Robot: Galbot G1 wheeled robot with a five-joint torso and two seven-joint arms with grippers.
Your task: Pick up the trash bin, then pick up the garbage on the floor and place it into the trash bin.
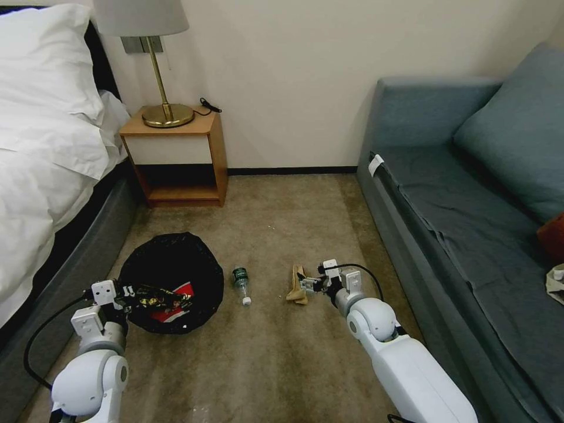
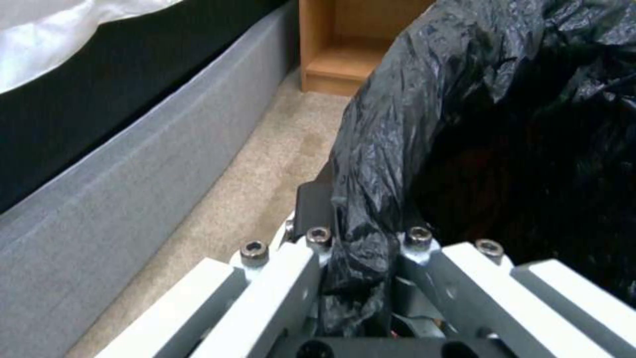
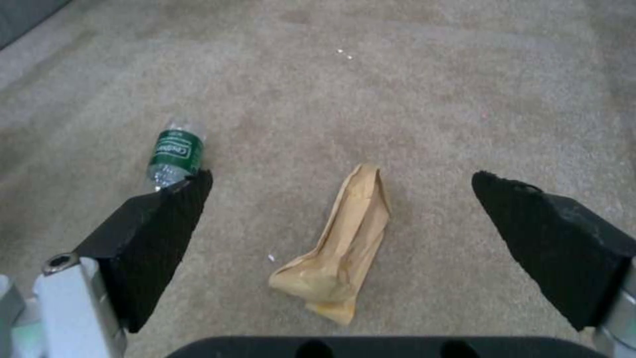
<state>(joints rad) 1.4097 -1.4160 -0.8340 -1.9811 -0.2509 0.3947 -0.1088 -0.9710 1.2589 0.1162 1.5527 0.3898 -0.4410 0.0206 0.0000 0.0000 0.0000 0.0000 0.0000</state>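
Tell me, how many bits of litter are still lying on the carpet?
2: the plastic bottle just right of the trash bin, and the tan paper between the right gripper fingers. Two wrappers already lie inside the bin.

The clear plastic bottle (image 3: 174, 155) lying on the tan carpet wears a green label with white lettering, too blurred to spell out. The gold-and-dark wrapper (image 1: 160, 295) inside the black-lined round bin (image 1: 170, 244) shows print that is too small to read.

Trash bin (image 1: 170, 282) white wall hidden under black bag; bottle (image 3: 174, 154) neck hidden behind right gripper's left jaw.
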